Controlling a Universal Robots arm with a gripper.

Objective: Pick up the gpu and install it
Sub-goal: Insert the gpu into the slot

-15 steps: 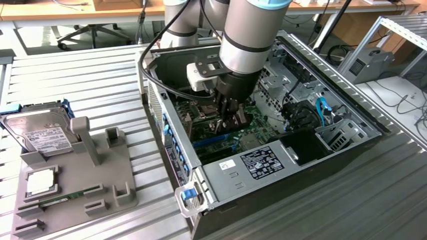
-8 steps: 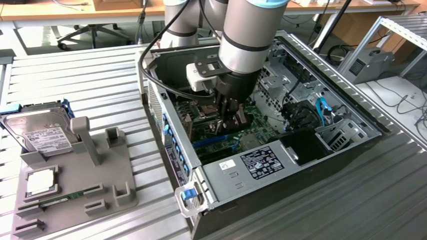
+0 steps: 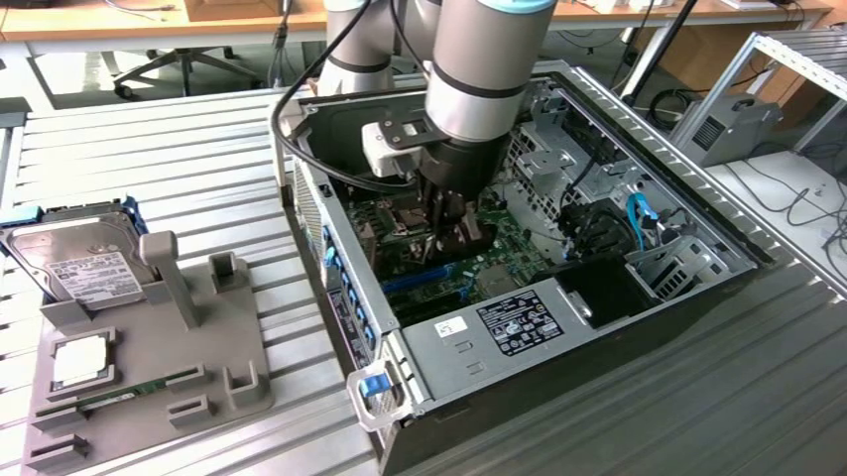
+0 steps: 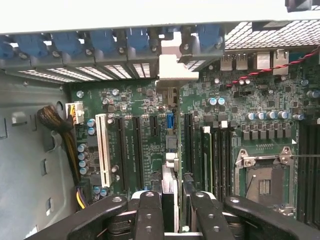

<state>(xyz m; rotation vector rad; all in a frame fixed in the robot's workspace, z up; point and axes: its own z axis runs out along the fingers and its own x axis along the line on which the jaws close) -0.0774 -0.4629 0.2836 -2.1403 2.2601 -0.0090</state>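
Pincer [image 4: 170,200] clamps the gpu [image 4: 169,150] edge-on above the motherboard [image 4: 130,100], its faces hidden.

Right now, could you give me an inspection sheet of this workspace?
Surface: slatted metal table.
Job's things: gpu held edge-on over the motherboard, inside the open computer case.
Clutter: grey fixture carrying a hard drive and a memory stick.
Grippers: gripper shut on the gpu.
Cables: black cable along the arm; blue cable in the case.
Surroundings: desk, office chair.
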